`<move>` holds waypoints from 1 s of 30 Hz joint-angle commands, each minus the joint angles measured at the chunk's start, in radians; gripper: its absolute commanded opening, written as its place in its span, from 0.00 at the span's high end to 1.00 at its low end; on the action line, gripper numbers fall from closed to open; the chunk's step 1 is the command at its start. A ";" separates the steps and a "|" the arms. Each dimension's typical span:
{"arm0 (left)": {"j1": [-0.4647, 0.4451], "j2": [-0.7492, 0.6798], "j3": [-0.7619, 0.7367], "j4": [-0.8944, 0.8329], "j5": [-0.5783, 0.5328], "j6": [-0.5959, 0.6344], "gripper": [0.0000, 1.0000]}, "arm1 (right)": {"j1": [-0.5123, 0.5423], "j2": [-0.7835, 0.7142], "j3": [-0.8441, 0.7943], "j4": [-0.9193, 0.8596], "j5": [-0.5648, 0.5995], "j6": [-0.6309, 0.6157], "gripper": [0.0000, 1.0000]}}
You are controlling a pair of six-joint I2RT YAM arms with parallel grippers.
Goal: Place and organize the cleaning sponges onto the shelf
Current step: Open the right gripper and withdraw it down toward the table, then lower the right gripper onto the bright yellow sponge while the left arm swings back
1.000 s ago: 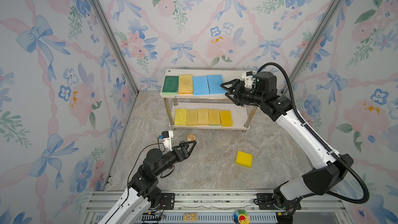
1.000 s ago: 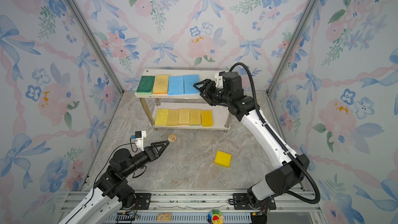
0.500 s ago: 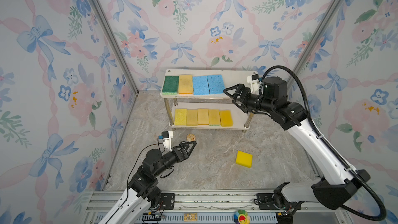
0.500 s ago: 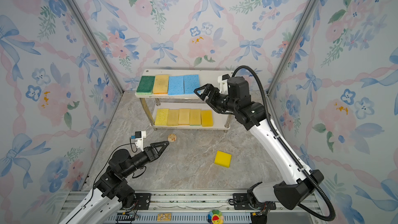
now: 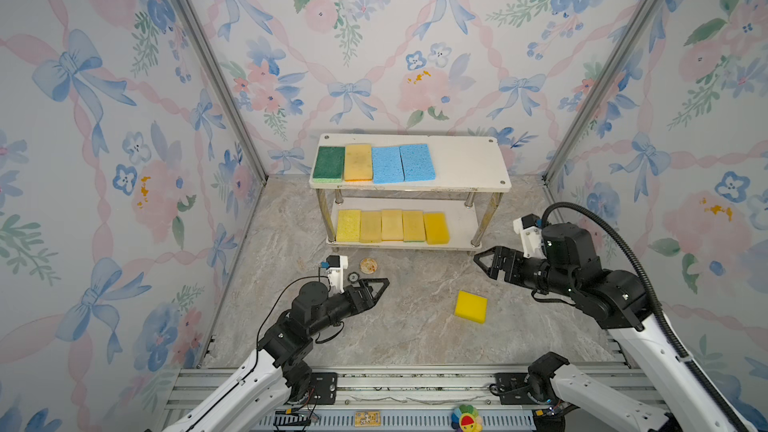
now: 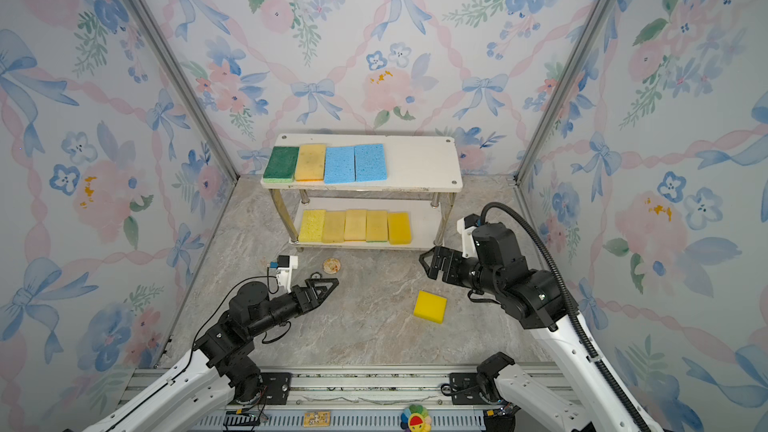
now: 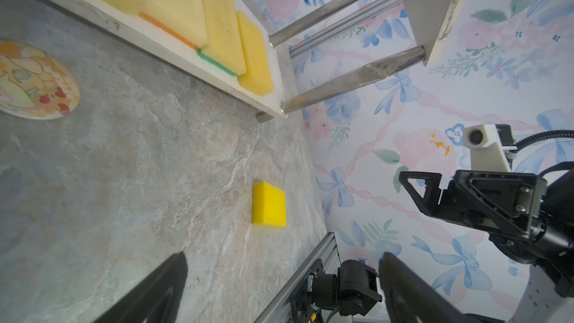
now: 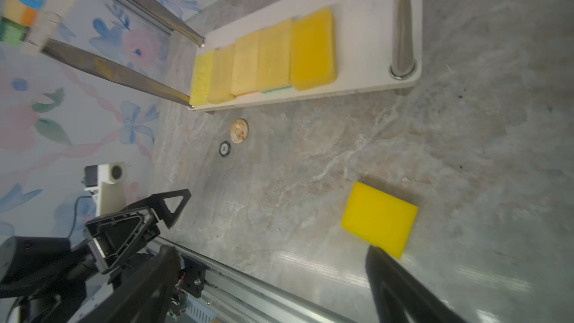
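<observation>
The shelf (image 5: 465,160) stands at the back. Its top board carries a green sponge (image 5: 328,163), a yellow one (image 5: 358,162) and two blue ones (image 5: 401,163). Several yellow sponges (image 5: 390,225) lie in a row on the lower board. One bright yellow sponge (image 5: 471,306) (image 8: 379,219) lies loose on the floor. My right gripper (image 5: 482,257) (image 8: 270,251) hovers open and empty beyond it, near the shelf's right front post. On the left my left gripper (image 5: 382,283) (image 7: 283,257) is open and empty, low over the floor, pointing toward the loose sponge (image 7: 269,208).
A patterned round disc (image 5: 368,265) and a small dark disc (image 5: 353,277) lie on the floor between the left gripper and the shelf. Floral walls close in both sides and the back. A metal rail (image 5: 395,380) runs along the front edge.
My right arm has pulled away from the shelf's top board, coming down and forward to the floor on the right, its jaws spreading wider. The left arm has moved slightly down and to the right.
</observation>
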 commanded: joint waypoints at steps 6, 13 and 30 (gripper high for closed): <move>-0.273 0.307 -0.009 0.293 -0.151 -0.050 0.02 | -0.118 0.003 -0.320 0.087 -0.043 -0.033 0.03; -0.443 0.548 0.039 0.418 -0.217 -0.084 0.02 | -0.199 0.162 -0.381 0.267 -0.125 -0.124 0.03; -0.560 0.837 0.129 0.567 -0.191 -0.129 0.02 | -0.228 0.511 -0.314 0.475 -0.227 -0.190 0.03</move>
